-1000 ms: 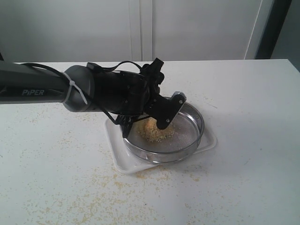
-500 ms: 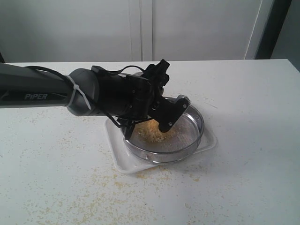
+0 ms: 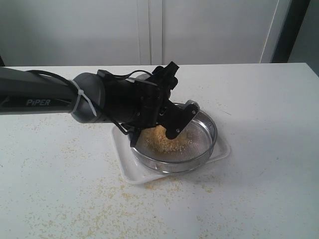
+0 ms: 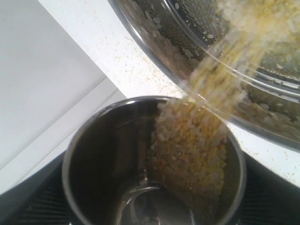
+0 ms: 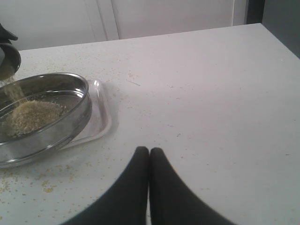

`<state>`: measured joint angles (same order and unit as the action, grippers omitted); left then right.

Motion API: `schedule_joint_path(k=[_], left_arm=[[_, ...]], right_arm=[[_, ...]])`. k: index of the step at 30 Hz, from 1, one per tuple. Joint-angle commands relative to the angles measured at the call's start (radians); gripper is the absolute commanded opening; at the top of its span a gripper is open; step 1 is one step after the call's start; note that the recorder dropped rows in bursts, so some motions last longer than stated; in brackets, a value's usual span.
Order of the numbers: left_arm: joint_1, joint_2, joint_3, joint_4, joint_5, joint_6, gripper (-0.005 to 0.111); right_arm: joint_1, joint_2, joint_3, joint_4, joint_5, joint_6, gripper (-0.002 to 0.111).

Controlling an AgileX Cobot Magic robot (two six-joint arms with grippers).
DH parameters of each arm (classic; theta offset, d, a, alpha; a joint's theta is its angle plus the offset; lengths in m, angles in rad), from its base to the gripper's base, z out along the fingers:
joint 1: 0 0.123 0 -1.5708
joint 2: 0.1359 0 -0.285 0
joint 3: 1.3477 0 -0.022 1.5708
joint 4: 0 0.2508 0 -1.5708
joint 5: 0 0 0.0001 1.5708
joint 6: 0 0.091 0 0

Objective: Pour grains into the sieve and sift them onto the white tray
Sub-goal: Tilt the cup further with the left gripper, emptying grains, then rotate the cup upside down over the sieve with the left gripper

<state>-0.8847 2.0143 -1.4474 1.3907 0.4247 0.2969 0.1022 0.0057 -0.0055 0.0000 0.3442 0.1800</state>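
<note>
My left gripper [image 3: 168,121] grips a small steel cup [image 4: 101,154] and holds it tipped over the left part of the sieve [image 3: 202,153]. Yellow and off-white grains [image 4: 192,150] slide along the cup's wall and fall in a stream over its lip. They land on a pile of grains [image 3: 160,139] on the mesh. The sieve [image 5: 70,123] rests on the white tray [image 3: 127,170]. In the right wrist view, my right gripper [image 5: 149,152] is shut and empty above bare table, well away from the tray [image 5: 101,117]. The exterior view does not show it.
Loose grains [image 3: 114,199] are strewn over the white table in front of and left of the tray. White cabinet doors [image 3: 149,30] stand behind the table. The left arm [image 3: 45,97] reaches in across the table's left side.
The left gripper rose slightly and tipped the cup further. The pile of grains in the sieve has grown. The right gripper has stayed where it was.
</note>
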Motion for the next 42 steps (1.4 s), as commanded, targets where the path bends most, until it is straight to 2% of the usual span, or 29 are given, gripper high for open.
schedule_joint_path(k=[1, 42], left_arm=[[-0.013, -0.007, -0.009, 0.031, 0.017, -0.001, 0.000], [-0.082, -0.001, -0.009, 0.174, 0.147, -0.016, 0.000]], right_arm=[[-0.004, -0.006, 0.005, 0.000, -0.003, 0.003, 0.000], [-0.004, -0.006, 0.005, 0.000, -0.003, 0.003, 0.000]])
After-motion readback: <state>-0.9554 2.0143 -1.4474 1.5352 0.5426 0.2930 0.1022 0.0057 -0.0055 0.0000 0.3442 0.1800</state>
